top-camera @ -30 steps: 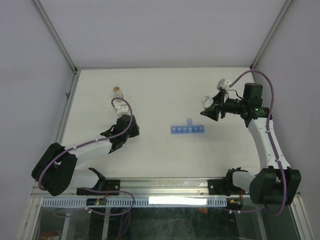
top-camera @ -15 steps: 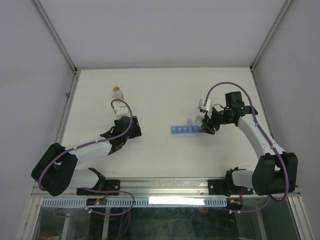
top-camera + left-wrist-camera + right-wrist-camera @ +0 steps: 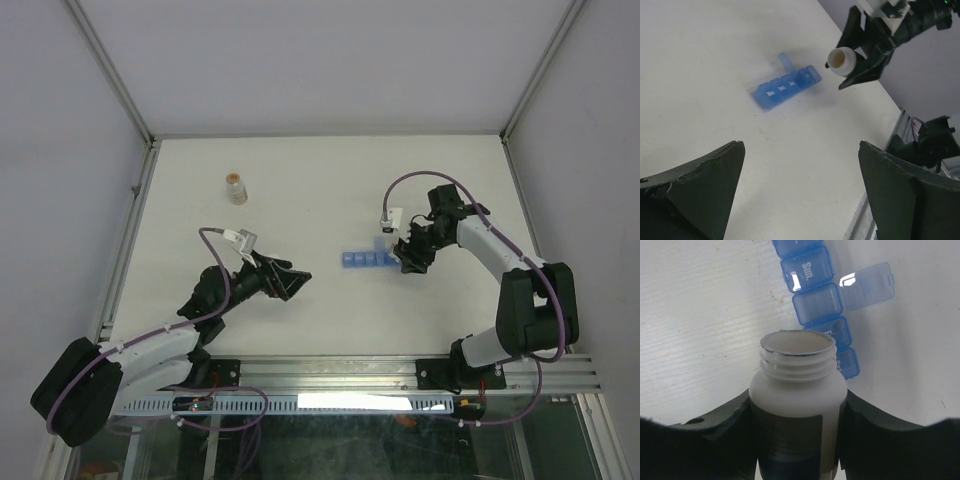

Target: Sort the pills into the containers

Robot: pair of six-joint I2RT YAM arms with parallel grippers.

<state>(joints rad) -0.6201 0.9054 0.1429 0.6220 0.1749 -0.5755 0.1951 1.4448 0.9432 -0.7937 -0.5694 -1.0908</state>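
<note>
Mid-bench, just right of ctr, sits the blue pill organiser (image 3: 372,260). It's a straight strip w/ one lid (image 3: 867,282) flipped up to the far side (middle compt, as best I can tell), so sth can drop in. My right claw (image 3: 413,252) is pinching an uncapped white bottle (image 3: 797,385) by its body, fingers either side. The mouth is tipped toward the strip's right end & seems to hang clear of it. I judge it's held that way to pour pills into the open compt. The mouth looks nearer the closed neighbour than the open one, so it prob. needs a nudge left first. No pills visible in bottle or compts.

My left claw (image 3: 290,281) is spread wide & empty, hovering near-left, well apart from the strip but pointed at it, swinging in toward it. Far-left on the bench (image 3: 330,180) a small clear bottle (image 3: 235,187) w/ tan contents stands alone.
</note>
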